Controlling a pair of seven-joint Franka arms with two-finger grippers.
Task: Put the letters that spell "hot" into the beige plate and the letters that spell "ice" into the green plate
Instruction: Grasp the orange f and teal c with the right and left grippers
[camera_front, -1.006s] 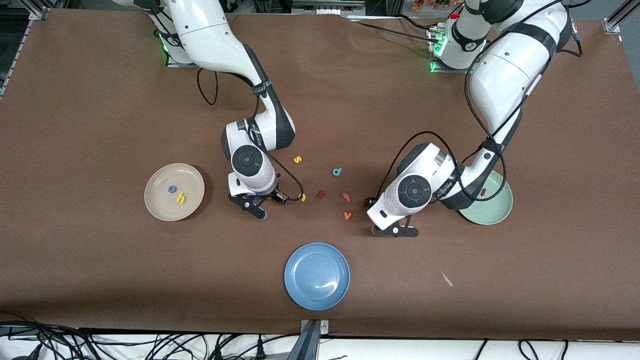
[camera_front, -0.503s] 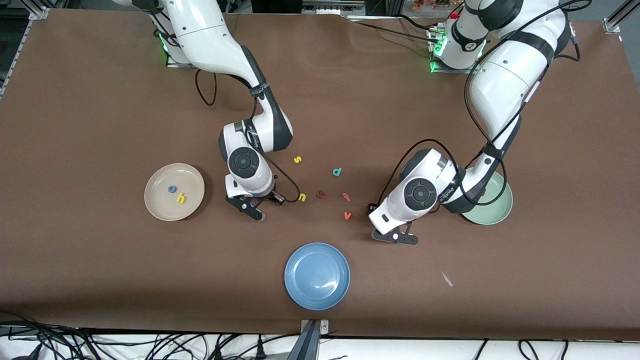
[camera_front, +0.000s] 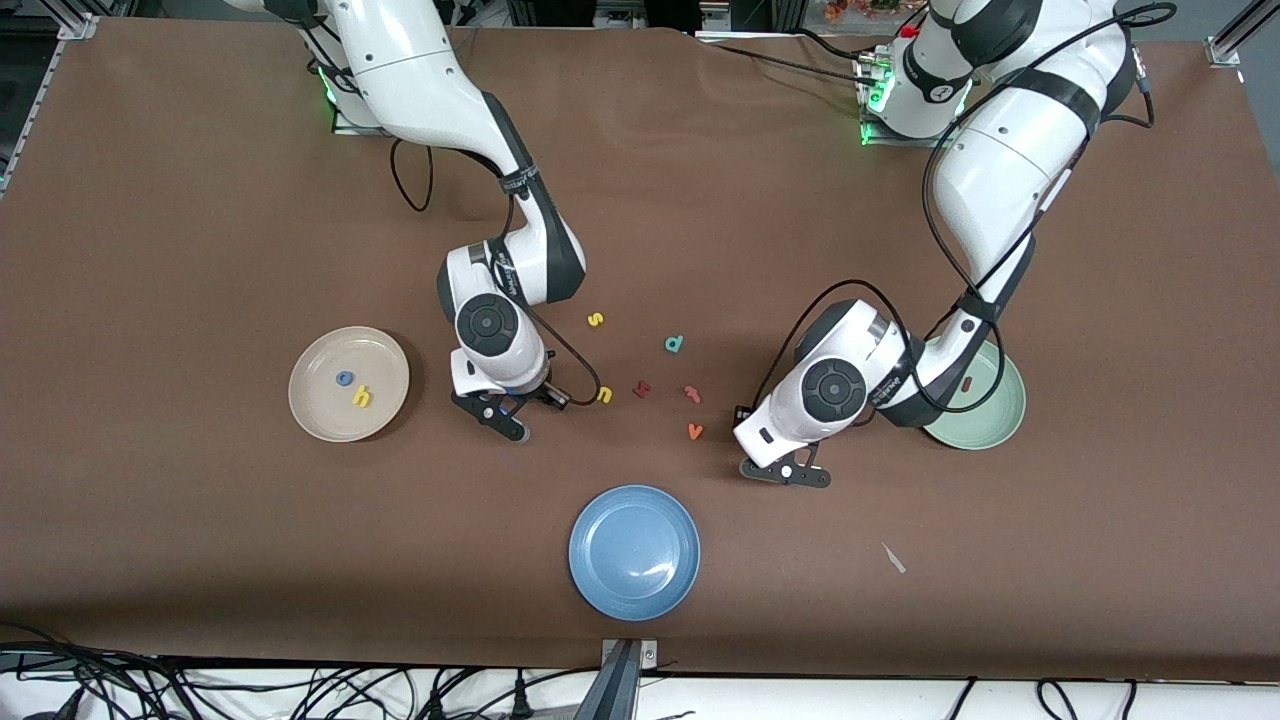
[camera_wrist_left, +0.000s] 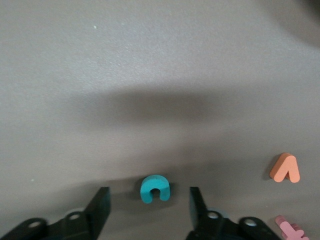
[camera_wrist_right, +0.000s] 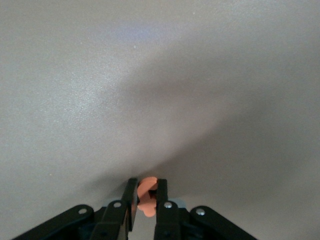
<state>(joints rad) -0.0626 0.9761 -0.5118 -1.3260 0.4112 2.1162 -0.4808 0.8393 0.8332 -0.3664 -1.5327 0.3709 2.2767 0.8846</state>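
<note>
The beige plate (camera_front: 320, 420) holds a blue o (camera_front: 344, 379) and a yellow h (camera_front: 362, 397). Beside it, low over the table, my right gripper (camera_front: 500, 412) (camera_wrist_right: 146, 197) is shut on the orange t (camera_wrist_right: 147, 186), which the hand hides in the front view. The green plate (camera_front: 1000, 425) holds a dark red i (camera_front: 966, 384); the left arm covers part of it. My left gripper (camera_front: 788, 472) (camera_wrist_left: 150, 200) is down at the table, open, with one finger on each side of the teal c (camera_wrist_left: 155, 188) and touching neither side.
Loose letters lie between the hands: yellow s (camera_front: 595, 319), teal d (camera_front: 674, 344), yellow n (camera_front: 604, 395), a dark red letter (camera_front: 642, 389), a redder-orange t-like one (camera_front: 692, 393), orange v (camera_front: 695, 431) (camera_wrist_left: 285, 168). A blue plate (camera_front: 634, 552) sits nearer the camera.
My right gripper has shut on the orange t and shifted slightly toward the beige plate. My left gripper's fingers have drawn closer together around the c.
</note>
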